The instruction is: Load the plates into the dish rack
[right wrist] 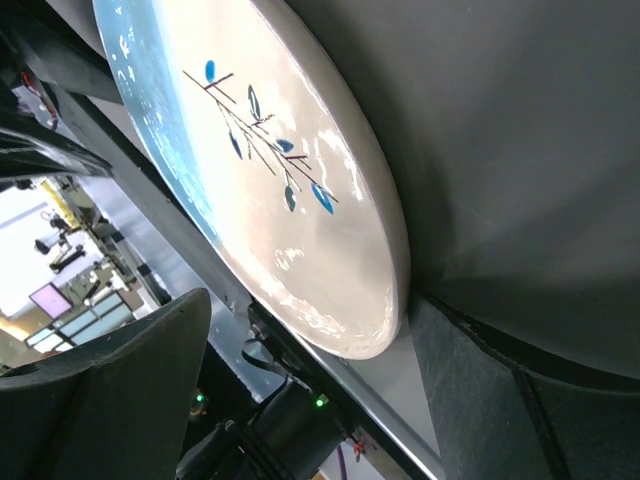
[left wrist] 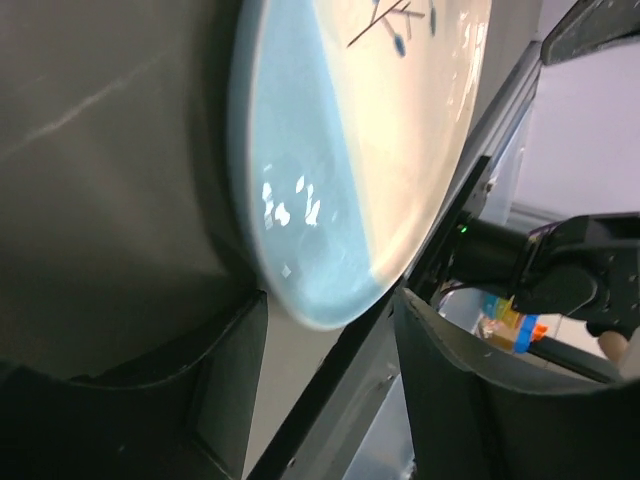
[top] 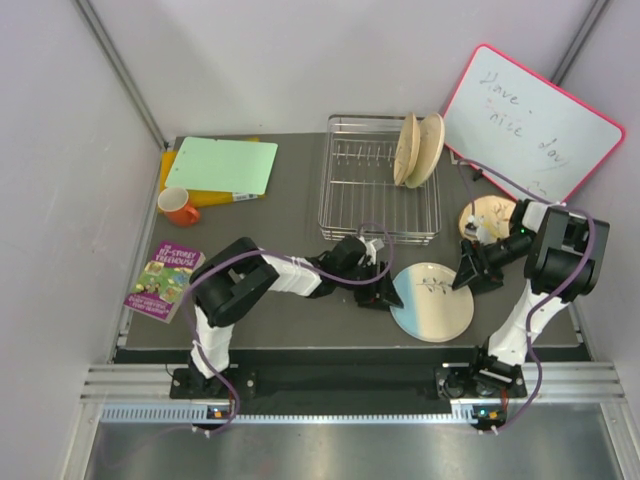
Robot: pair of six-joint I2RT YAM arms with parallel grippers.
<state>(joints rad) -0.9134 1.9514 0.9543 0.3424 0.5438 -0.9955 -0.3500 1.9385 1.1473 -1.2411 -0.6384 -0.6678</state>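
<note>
The light blue and cream plate (top: 432,301) lies flat on the dark table near the front. My left gripper (top: 384,291) is open at its left, blue rim; in the left wrist view the plate (left wrist: 340,150) reaches the mouth of that gripper (left wrist: 330,375). My right gripper (top: 468,271) is open at its upper right rim; in the right wrist view the plate (right wrist: 280,200) ends just between that gripper's (right wrist: 320,375) jaws. Two pale plates (top: 420,150) stand on edge in the chrome dish rack (top: 345,205). A peach plate (top: 487,214) lies flat behind the right gripper.
A pink-framed whiteboard (top: 535,125) leans at the back right. An orange mug (top: 180,207), a green folder (top: 222,165) and a book (top: 165,280) lie at the left. The table's front edge runs just below the blue plate.
</note>
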